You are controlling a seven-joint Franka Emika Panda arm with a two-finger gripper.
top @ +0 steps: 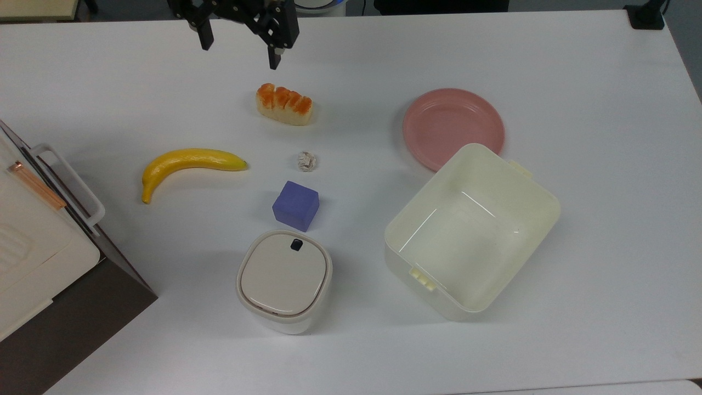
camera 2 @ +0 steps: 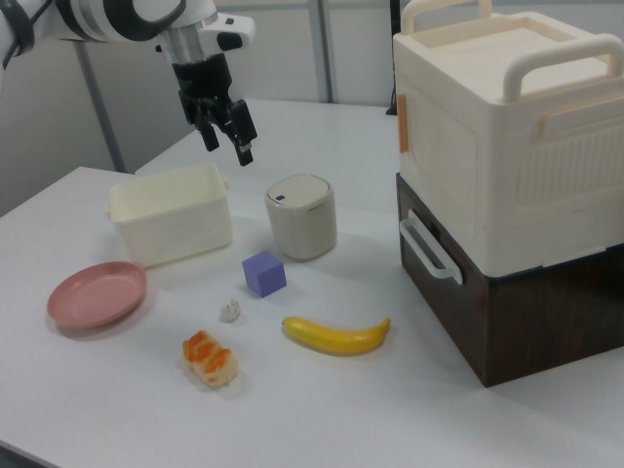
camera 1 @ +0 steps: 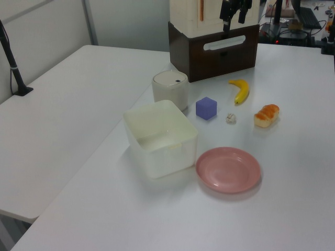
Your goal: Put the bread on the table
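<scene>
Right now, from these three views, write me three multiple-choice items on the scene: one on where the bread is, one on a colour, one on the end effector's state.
1. Where does the bread lie?
A. on the pink plate
B. on the table
C. in the cream bin

2. What colour is the cube?
A. purple-blue
B. green
C. red

3. How is the end effector?
A. shut on the bread
B. shut on the banana
C. open and holding nothing

Answers:
1. B: the bread rests on the bare white table, apart from the plate.
2. A: its faces read purple-blue in every view.
3. C: its fingers stand spread, raised above the table and clear of the bread.
</scene>
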